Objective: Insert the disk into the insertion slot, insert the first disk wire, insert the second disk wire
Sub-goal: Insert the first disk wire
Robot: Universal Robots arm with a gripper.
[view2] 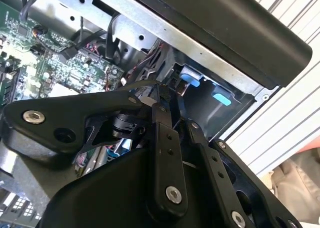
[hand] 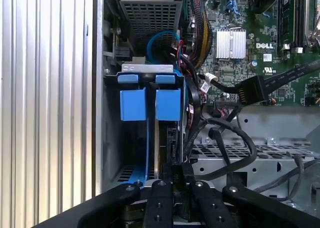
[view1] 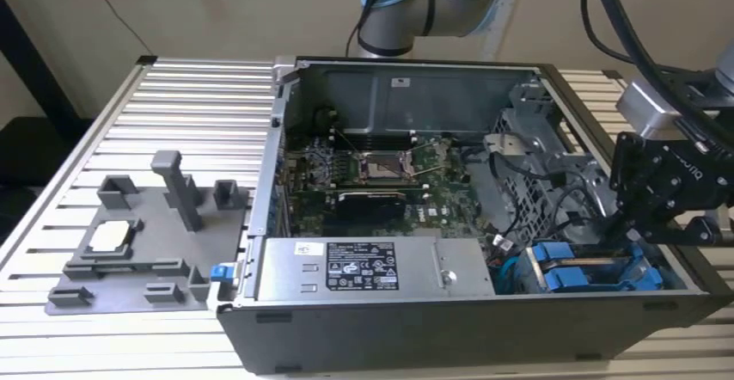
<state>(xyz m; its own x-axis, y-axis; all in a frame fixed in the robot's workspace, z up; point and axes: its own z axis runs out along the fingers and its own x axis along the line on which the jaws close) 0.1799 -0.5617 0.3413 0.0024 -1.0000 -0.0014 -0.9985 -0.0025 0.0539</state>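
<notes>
Two bays with blue handles stand side by side in the grey drive cage (view1: 596, 270). The disk (hand: 167, 103) sits pushed into the insertion slot (hand: 111, 138), beside the other, empty bay. My gripper (hand: 179, 174) hangs over the far end of the disk, at the case's edge on the exterior view's right (view1: 633, 232). Its fingers (view2: 162, 138) are drawn close together on a small dark connector. A thin black wire (view2: 142, 82) runs to the fingertips. Where the connector meets the disk is hidden behind the fingers.
A black connector on a flat cable (hand: 247, 90) hangs loose over the motherboard (view1: 367, 174). Bundled black cables (hand: 225, 133) loop beside the cage. The grey power-supply box (view1: 361, 270) lies along the case front. A grey fixture plate (view1: 137, 242) sits on the exterior view's left.
</notes>
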